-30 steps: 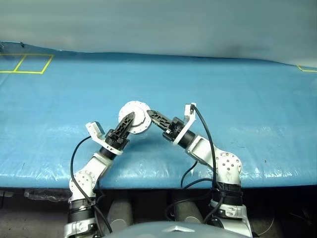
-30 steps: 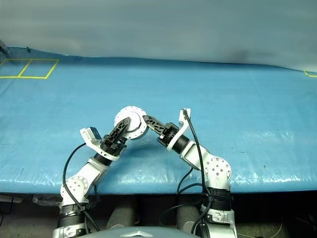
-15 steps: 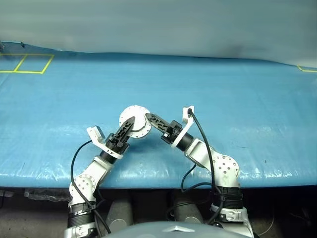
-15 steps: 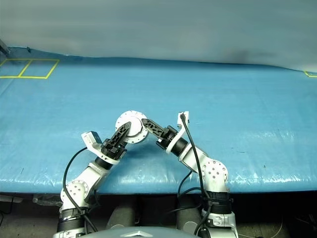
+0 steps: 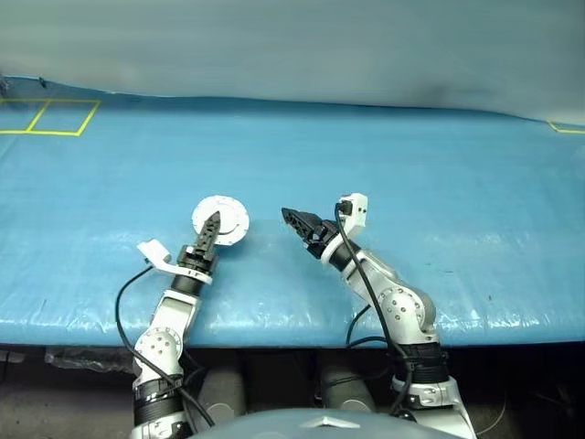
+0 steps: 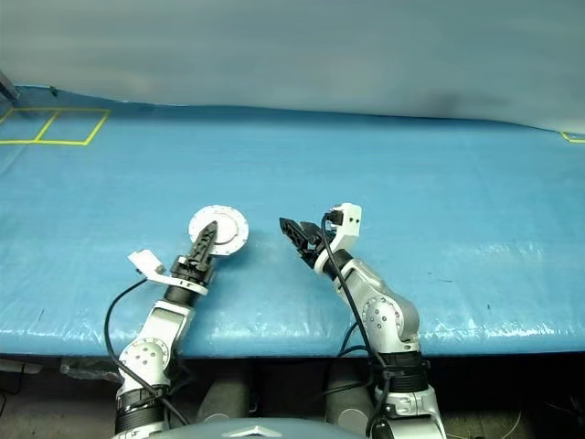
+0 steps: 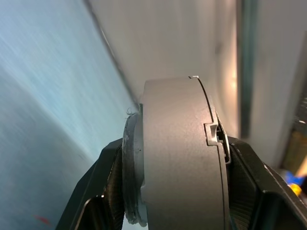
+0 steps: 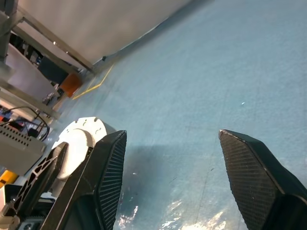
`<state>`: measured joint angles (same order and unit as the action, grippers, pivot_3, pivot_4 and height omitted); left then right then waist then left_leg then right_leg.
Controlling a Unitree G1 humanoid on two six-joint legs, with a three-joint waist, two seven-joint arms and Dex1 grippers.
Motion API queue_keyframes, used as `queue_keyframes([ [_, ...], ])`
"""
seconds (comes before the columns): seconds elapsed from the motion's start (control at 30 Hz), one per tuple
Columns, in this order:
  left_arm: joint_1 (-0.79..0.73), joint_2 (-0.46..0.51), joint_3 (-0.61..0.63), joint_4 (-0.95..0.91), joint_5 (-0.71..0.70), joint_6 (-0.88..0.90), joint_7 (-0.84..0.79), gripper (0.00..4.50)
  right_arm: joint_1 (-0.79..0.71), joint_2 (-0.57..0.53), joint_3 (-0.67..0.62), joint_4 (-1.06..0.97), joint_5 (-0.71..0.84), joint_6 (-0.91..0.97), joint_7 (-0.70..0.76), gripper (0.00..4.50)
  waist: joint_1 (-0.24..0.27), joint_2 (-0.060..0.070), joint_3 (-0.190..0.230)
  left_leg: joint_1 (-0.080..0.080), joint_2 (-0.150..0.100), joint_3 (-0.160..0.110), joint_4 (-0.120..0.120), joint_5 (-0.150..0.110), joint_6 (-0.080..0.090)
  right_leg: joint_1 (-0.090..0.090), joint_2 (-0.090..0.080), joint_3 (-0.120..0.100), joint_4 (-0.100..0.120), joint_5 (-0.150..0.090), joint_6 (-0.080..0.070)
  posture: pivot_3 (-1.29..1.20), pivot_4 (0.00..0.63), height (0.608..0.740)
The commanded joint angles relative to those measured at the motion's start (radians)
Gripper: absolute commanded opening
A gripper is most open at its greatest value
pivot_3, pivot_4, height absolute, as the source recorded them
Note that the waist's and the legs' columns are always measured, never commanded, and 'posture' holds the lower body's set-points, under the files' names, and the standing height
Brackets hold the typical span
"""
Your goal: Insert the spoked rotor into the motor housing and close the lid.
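The motor housing [image 7: 177, 158] looks like matt grey metal with a fine grainy surface, the black fingers [image 8: 108, 177] have ribbed plastic pads, and the blue table cover [image 5: 439, 183] is slightly glossy

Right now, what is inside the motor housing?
Cannot be seen: the motor housing is shut, the lid covering its interior, clamped by the left gripper. Whether the spoked rotor sits inside is hidden. The right gripper is open.

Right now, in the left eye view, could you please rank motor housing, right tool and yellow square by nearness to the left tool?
1. motor housing, held by left tool
2. right tool, to its right
3. yellow square, far left
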<state>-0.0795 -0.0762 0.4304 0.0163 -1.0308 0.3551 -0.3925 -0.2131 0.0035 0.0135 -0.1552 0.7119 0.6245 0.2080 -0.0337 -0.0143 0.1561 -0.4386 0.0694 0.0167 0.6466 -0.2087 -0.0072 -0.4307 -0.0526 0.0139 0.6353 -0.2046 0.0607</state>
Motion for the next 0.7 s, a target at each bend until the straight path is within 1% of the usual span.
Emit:
queue_keyframes([
  [0.03, -0.088, -0.002, 0.036, 0.016, 0.057, -0.113, 0.088, 2.51, -0.001, 0.015, 0.014, -0.031, -0.014, -0.027, 0.028, 3.23, 0.005, 0.000, 0.000, 0.000, 0.000, 0.000, 0.000, 0.000, 0.000, 0.000, 0.000, 0.000, 0.000, 0.000, 0.000, 0.00, 0.150, 0.740],
  [0.13, -0.182, 0.023, 0.071, 0.101, 0.128, -0.186, 0.193, 2.51, 0.001, 0.011, 0.023, -0.035, -0.036, -0.030, 0.038, 3.23, 0.018, -0.001, 0.000, 0.000, -0.001, -0.001, 0.001, 0.000, 0.000, 0.002, 0.000, 0.000, -0.001, 0.000, 0.001, 0.00, 0.150, 0.740],
  [0.23, -0.265, 0.061, 0.091, 0.184, 0.175, -0.226, 0.236, 2.51, 0.009, 0.006, 0.030, -0.047, -0.047, -0.028, 0.051, 3.23, 0.021, -0.002, 0.000, -0.002, -0.001, -0.001, 0.001, 0.000, 0.000, 0.002, 0.000, 0.000, -0.005, 0.002, 0.004, 0.00, 0.150, 0.740],
  [0.43, -0.401, 0.153, 0.118, 0.406, 0.268, -0.285, 0.276, 2.51, 0.024, -0.018, 0.052, -0.060, -0.067, -0.011, 0.083, 3.23, 0.022, -0.002, 0.000, -0.004, -0.002, -0.001, 0.001, 0.000, 0.000, 0.002, 0.000, 0.000, -0.008, 0.007, 0.002, 0.00, 0.150, 0.740],
  [0.53, -0.424, 0.177, 0.125, 0.470, 0.295, -0.301, 0.283, 2.51, 0.033, -0.027, 0.061, -0.068, -0.072, -0.006, 0.094, 3.23, 0.021, -0.002, 0.000, -0.004, -0.002, -0.001, 0.001, 0.000, 0.000, 0.002, 0.000, 0.000, -0.008, 0.008, 0.003, 0.00, 0.150, 0.740],
  [0.57, -0.426, 0.179, 0.126, 0.479, 0.301, -0.306, 0.287, 2.51, 0.033, -0.028, 0.061, -0.068, -0.074, -0.007, 0.094, 3.23, 0.020, -0.002, 0.000, -0.003, -0.002, -0.001, 0.001, 0.000, 0.000, 0.002, 0.000, 0.001, -0.008, 0.009, 0.006, 0.00, 0.150, 0.740],
  [0.63, -0.419, 0.182, 0.136, 0.488, 0.309, -0.309, 0.308, 3.20, 0.035, -0.029, 0.061, -0.068, -0.077, -0.007, 0.093, 3.26, 0.019, -0.002, 0.000, -0.003, -0.002, -0.001, 0.001, 0.000, 0.000, 0.002, 0.000, 0.001, -0.008, 0.010, 0.006, 0.00, 0.150, 0.740],
  [0.7, -0.408, 0.186, 0.142, 0.493, 0.332, -0.314, 0.359, 3.79, 0.035, -0.030, 0.062, -0.070, -0.079, -0.005, 0.092, 3.26, 0.019, -0.002, 0.000, -0.002, -0.002, -0.001, 0.001, 0.000, 0.000, 0.003, 0.000, 0.001, -0.007, 0.009, 0.006, 0.00, 0.150, 0.740],
])
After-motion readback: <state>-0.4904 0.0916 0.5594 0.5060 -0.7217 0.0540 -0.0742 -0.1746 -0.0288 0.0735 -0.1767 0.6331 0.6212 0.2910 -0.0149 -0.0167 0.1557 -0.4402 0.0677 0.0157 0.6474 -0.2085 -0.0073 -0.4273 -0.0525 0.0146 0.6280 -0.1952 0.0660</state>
